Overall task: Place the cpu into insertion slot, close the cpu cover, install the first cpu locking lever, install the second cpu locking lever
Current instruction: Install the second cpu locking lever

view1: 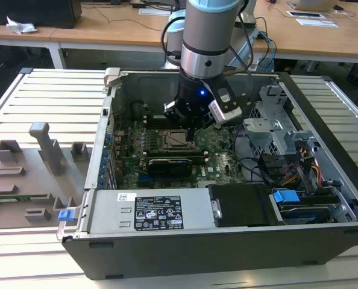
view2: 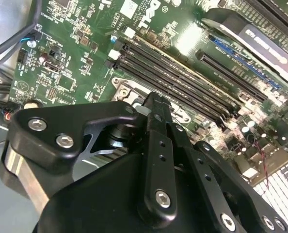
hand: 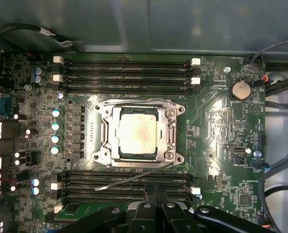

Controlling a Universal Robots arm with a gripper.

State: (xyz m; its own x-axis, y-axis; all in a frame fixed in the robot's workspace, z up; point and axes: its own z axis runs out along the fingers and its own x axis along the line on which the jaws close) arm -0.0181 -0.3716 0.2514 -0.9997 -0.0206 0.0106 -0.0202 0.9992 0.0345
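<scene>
Silvery cpu [hand: 138, 133] sits under its cover [hand: 169, 132], apart from the fingers [hand: 153, 216].

cpu [hand: 138, 135] sits in the slot [hand: 104, 127], cover [hand: 169, 130] down over its edges. Memory slots [hand: 127, 68] flank the socket on two opposite sides. Tool [view1: 194, 123] hangs just above the board [view1: 218, 150], beside the socket.

I'm working in what looks like a lab or electronics workshop. An opened computer case [view1: 227, 198] lies on a ribbed metal worktop [view1: 52, 96], its green motherboard [hand: 216, 126] exposed. Grey fixture blocks [view1: 40, 156] sit toward the exterior view's left. Behind, wooden desks [view1: 119, 27] carry papers [view1: 314, 21] and cables, office-style.
</scene>
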